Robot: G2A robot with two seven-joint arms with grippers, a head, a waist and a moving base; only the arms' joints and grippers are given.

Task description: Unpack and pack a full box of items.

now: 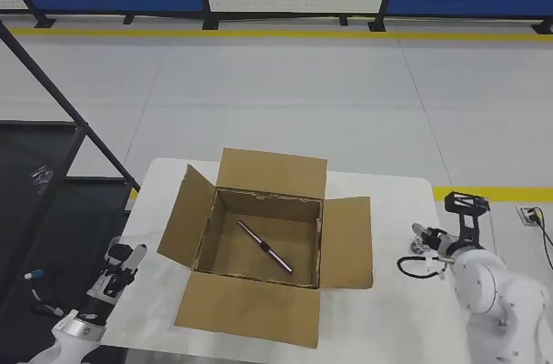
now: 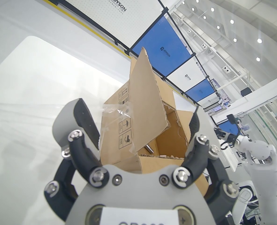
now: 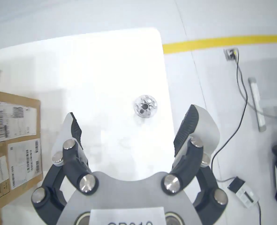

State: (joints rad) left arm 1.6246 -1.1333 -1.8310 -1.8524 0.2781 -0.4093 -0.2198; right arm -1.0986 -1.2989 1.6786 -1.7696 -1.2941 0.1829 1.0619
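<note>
A cardboard box stands open in the middle of the white counter, with all four flaps opened outward. On the box floor lies a single dark, slender rod, set diagonally across the bottom and clear of the walls. In the left wrist view one end of that rod shows through the gap under a flap that angles upward. A scrap of clear tape hangs off the box's outer wall beside printed handling symbols.

The left gripper sits off the box's left side, beyond the left flap and near the counter's edge, apart from the cardboard. Its jaws are spread wide with nothing between them, and they face a corner of the box.

The right gripper hangs over the counter on the box's right side, beyond the right flap and not touching it. Its jaws are likewise spread apart and hold nothing. Below it, a small shiny round metal part with holes in its face rests by itself on the bare counter. The part lies well apart from the box, close to the counter's edge on the side away from the box. The box's right side carries white shipping labels on its outer face.
</note>
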